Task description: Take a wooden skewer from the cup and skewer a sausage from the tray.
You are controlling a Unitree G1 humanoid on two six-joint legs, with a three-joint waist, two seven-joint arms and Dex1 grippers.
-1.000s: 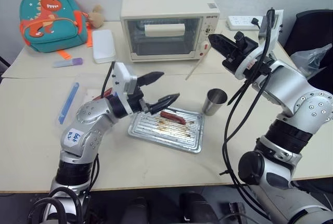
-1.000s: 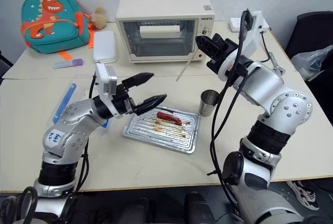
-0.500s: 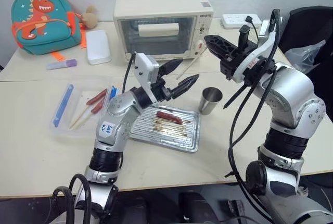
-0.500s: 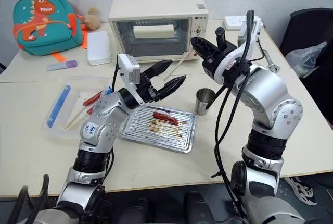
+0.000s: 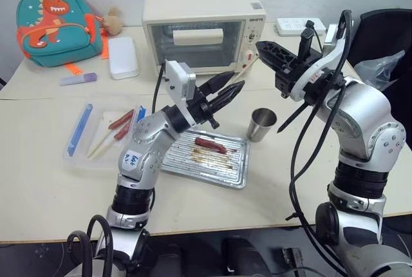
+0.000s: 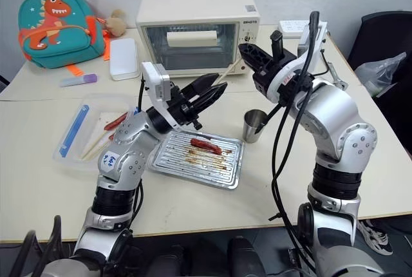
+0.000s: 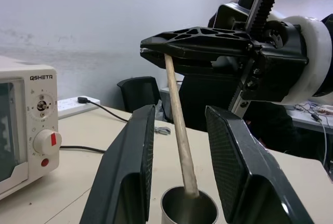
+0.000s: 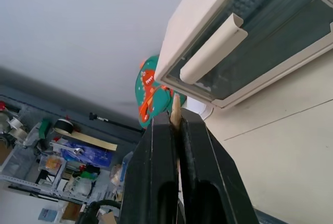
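Pinching the skewer (image 7: 178,125) above the cup (image 5: 262,124), the right gripper (image 7: 151,48) offers it between the left gripper's (image 7: 177,146) parted jaws for handover.

Silver arms, black cables, numbered sticker

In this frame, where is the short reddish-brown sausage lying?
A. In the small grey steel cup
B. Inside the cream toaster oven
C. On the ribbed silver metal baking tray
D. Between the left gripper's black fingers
C: the short reddish-brown sausage lies loose on the ribbed silver metal baking tray, below the left gripper, which is not touching it.
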